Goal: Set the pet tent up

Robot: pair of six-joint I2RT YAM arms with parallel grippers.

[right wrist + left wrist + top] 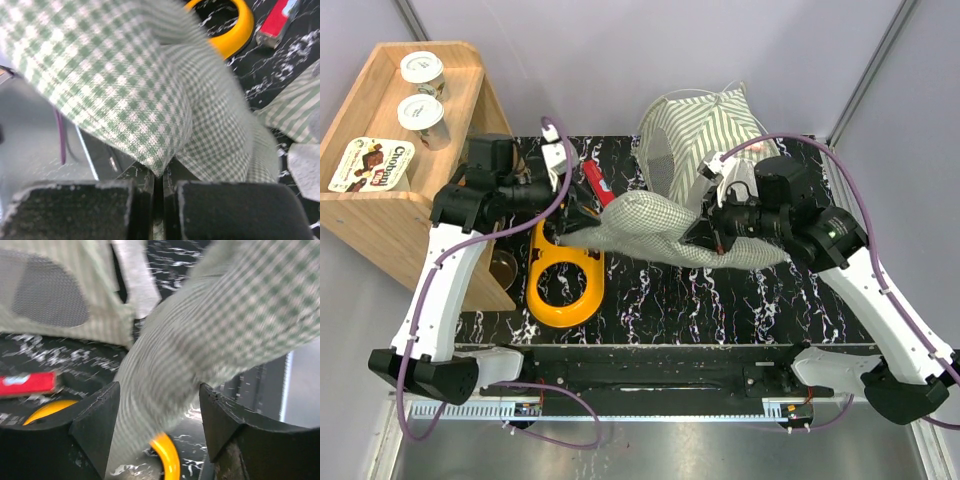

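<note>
Pet tent (710,125): stands domed at the table's 12 to 1 o'clock, with the mesh window turned toward 9 o'clock. It appears already raised, so the open step is probably the bedding.
Checked cushion (660,225): slung across the table's centre between the two arms, just in front of the tent.
Right gripper (159,182): fingers clenched on the cushion's edge at its 3 o'clock end. It probably carries the load alone.
Left gripper (160,390): fingers spread apart, with the cushion's 9 o'clock end lying loosely between them, not pinched.
Yellow ring (564,318), red object (598,185): lie at 8 and 11 o'clock, outside the cushion's likely path to the tent.
Writing: the box (372,165) on the wooden shelf (380,210) at 10 o'clock reads roughly "Choco". The cup lids (422,68) are too small to read.
</note>
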